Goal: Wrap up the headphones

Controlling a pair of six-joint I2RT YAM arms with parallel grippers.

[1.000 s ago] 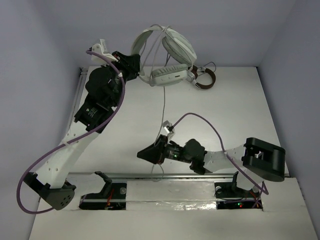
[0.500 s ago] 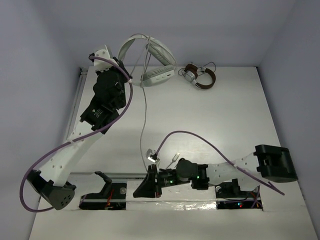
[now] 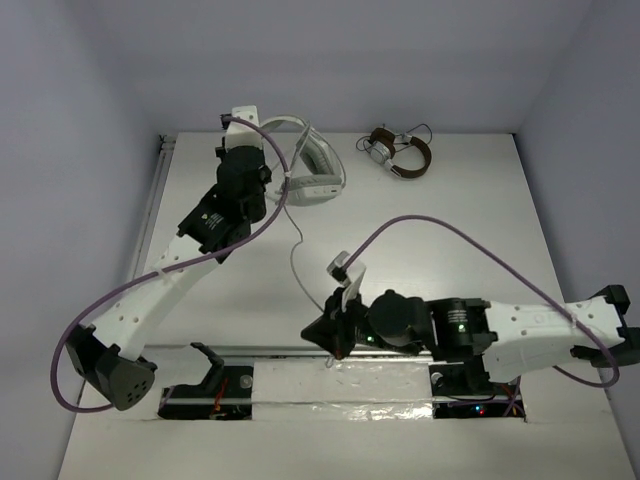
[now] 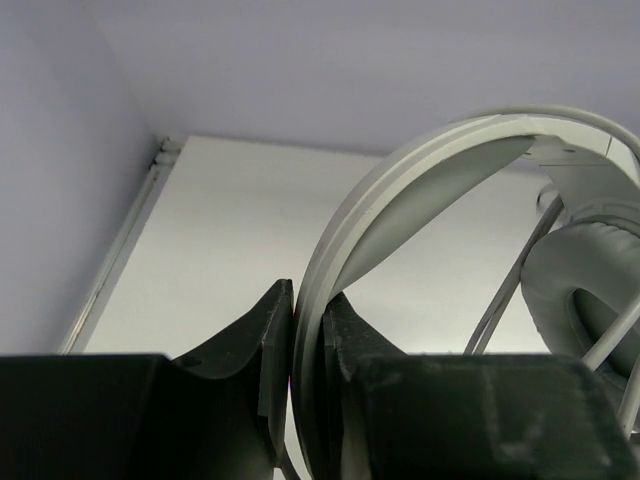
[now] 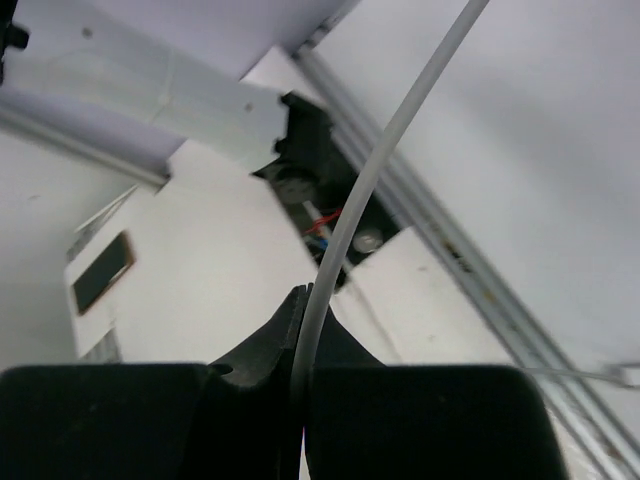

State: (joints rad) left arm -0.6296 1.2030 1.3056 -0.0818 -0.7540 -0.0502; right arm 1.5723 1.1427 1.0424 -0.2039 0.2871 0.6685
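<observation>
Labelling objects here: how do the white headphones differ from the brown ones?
The white headphones are much larger than the brown headphones. The left end effector clamps the white pair, and the right end effector pinches its pale cable; the brown pair lies untouched on the table. Both are corded.

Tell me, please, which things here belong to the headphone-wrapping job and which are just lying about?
Job in hand:
- white headphones, headband clamped in the left tool
- their thin grey cable, pinched in the right tool

Lying about:
- smaller brown-and-silver headphones, untouched by either arm
</observation>
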